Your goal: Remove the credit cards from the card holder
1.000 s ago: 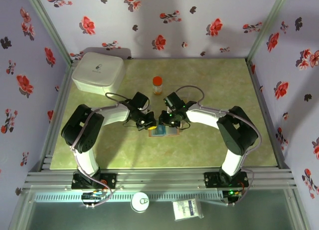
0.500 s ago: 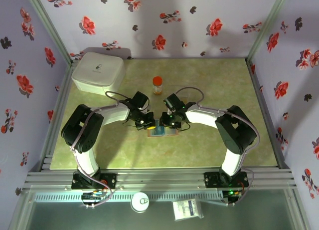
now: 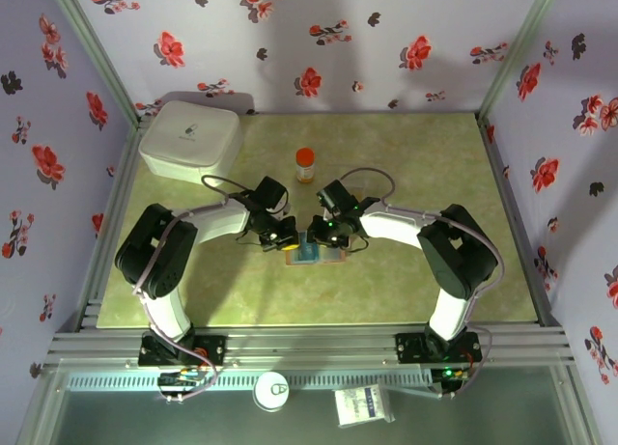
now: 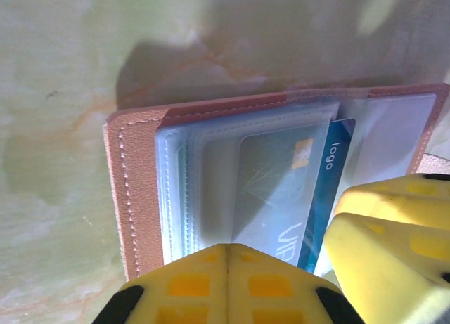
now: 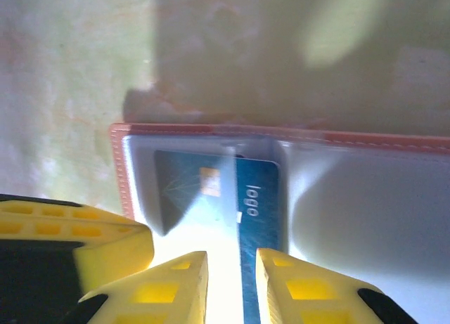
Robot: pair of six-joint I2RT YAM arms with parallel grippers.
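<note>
The card holder (image 4: pixel 137 197) lies open and flat on the tabletop (image 4: pixel 56 92), between my two pincers. It has a reddish-brown leather edge with pale stitching and cloudy clear pockets inside. One credit card (image 4: pixel 330 176), blue with a small gold chip and the word "logo", sits in a pocket with a darker strip of one end poking out bare.

My left pincer (image 4: pixel 226 268) is pressed together, its tips over the holder's edge. My right pincer (image 5: pixel 232 264) is slightly spread, with the bare blue strip running into the gap; I cannot tell whether it has any hold.

I judge the card light, stiff and slick, so the bare end is the place to pinch. The holder looks soft and light and needs pinning, or it will drag along.
</note>
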